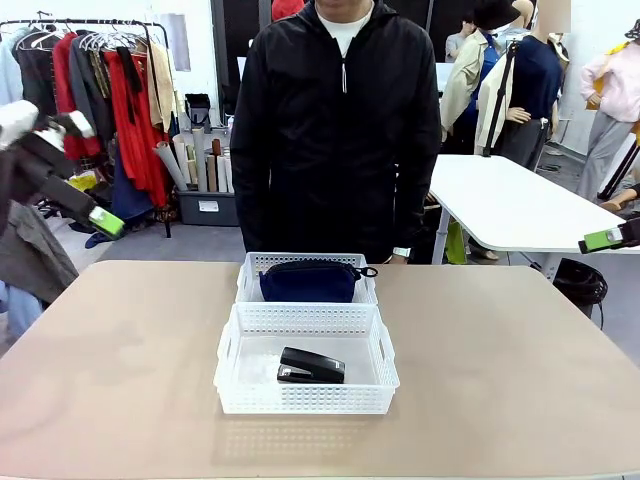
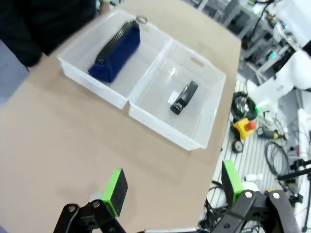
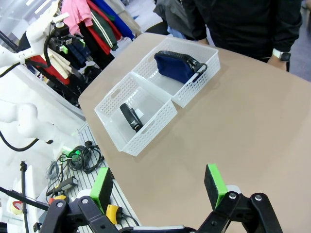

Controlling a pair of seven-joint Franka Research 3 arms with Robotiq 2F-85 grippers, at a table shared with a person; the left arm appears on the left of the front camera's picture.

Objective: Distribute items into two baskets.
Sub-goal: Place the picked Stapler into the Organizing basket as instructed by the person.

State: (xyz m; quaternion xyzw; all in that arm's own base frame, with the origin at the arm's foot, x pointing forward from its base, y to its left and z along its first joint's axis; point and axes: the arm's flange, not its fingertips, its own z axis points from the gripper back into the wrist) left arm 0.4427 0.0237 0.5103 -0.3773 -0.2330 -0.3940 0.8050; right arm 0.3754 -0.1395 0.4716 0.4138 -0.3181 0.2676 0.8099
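Two white lattice baskets stand end to end at the table's middle. The far basket (image 1: 250, 263) holds the navy-blue pouch (image 1: 309, 282), lying on its long edge. In the near basket (image 1: 305, 399) lies the black stapler (image 1: 311, 366). My left gripper (image 1: 103, 220) hangs high at the far left, well off both baskets. My right gripper (image 1: 604, 240) is high at the right edge. In the left wrist view the gripper (image 2: 174, 187) is open and empty above bare table, with the pouch (image 2: 116, 51) and stapler (image 2: 184, 97) ahead. In the right wrist view the gripper (image 3: 158, 187) is also open and empty.
A person in a black jacket (image 1: 340, 130) stands at the far edge, right behind the baskets, with a watch (image 1: 402, 252) at the wrist. Bare tan tabletop (image 1: 120, 360) lies on both sides. A clothes rack (image 1: 110, 90) and a white table (image 1: 510, 205) stand behind.
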